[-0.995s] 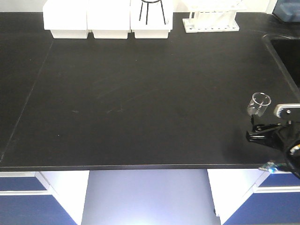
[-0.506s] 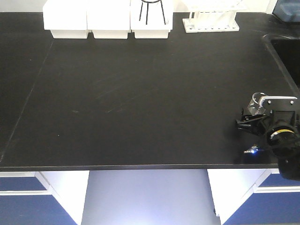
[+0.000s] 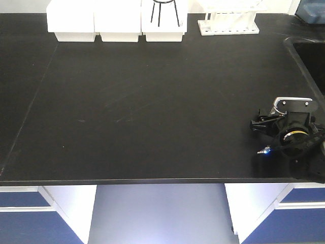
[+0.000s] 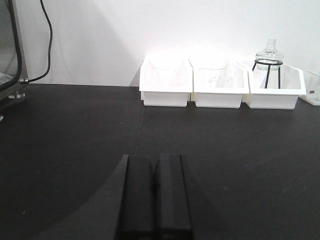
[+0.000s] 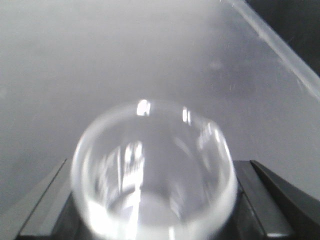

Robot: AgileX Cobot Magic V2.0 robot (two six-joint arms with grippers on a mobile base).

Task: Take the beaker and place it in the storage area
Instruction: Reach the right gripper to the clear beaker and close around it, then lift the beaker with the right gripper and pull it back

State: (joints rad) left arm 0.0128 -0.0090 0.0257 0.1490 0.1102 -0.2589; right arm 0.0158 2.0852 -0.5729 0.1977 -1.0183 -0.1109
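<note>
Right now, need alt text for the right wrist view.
A clear glass beaker, blurred and seen from above, fills the lower centre between the two dark fingers of the right gripper; whether they touch it is unclear. Behind it lies washed-out grey benchtop, with a pale edge running diagonally across the upper right corner.

3 white bins (image 4: pixel 166 82), 1 rack (image 3: pixel 228 24), 1 beaker (image 5: pixel 152 170), 1 flask (image 4: pixel 270 50) w/ 1 stand (image 4: pixel 265 74).

Right gripper (image 3: pixel 260 125) near benchtop (image 3: pixel 152 101) front-right corner
</note>
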